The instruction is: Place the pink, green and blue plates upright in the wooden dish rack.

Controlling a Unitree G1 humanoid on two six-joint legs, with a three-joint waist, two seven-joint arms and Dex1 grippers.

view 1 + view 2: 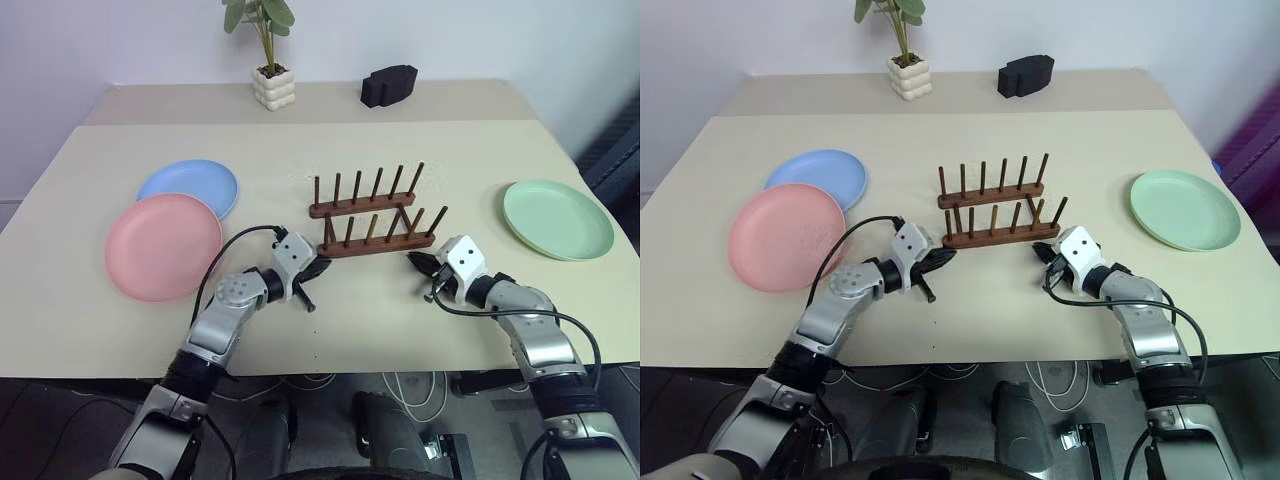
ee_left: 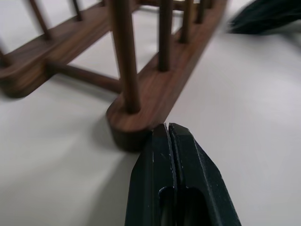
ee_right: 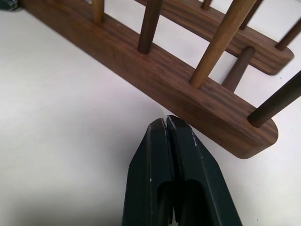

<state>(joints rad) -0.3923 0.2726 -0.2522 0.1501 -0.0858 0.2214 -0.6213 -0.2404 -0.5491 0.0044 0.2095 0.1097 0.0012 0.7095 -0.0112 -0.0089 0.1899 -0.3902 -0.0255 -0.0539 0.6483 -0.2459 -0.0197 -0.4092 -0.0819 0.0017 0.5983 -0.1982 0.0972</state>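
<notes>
Closed, empty-fingered: left gripper (image 2: 167, 129) at one end of the wooden dish rack (image 1: 375, 215), right gripper (image 3: 165, 123) beside the other.

Dish rack (image 1: 372, 215) mid-worktop (image 1: 300, 320). Pink plate (image 1: 162, 246) and blue plate (image 1: 190, 187) left, overlapping. Green plate (image 1: 556, 218) right. Potted plant (image 1: 272, 72) and black block (image 1: 388, 85) behind.
</notes>
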